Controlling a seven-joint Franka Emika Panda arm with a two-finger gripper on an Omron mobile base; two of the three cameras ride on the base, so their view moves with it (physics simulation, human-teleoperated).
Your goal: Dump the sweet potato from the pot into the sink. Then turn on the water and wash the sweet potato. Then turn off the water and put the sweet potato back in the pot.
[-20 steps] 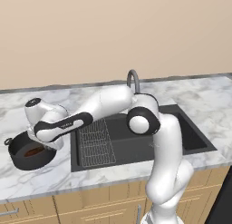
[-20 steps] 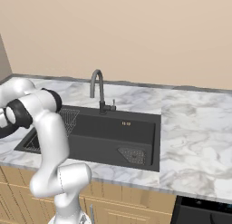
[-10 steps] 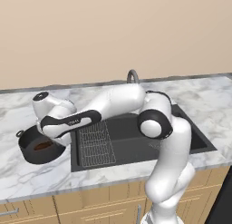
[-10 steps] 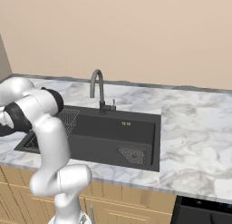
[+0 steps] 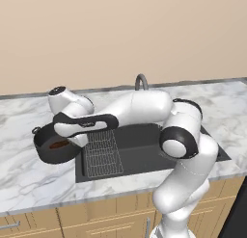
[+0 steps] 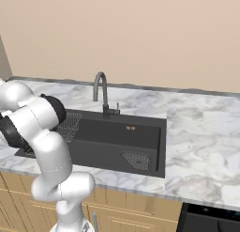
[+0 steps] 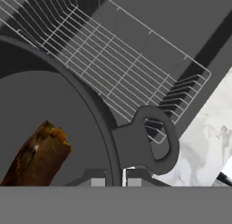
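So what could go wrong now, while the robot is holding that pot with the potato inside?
The pincer is shut on just the thin rim of the pot, beside one loop handle, so the pot might slip or swing.

The sweet potato lies loose inside. If the pot tips too early, it could roll onto the counter instead of into the sink.

It could also land on the wire rack and stay there.

We see the dark pot [image 5: 54, 152] at the left of the left base view, tilted by the sink's [image 5: 144, 150] left edge. The reddish-brown sweet potato [image 7: 38, 157] lies inside it, lower left in the hand view. The sink's wire rack [image 7: 118, 69] fills that view's upper part, beyond the pot's loop handle [image 7: 152, 141].
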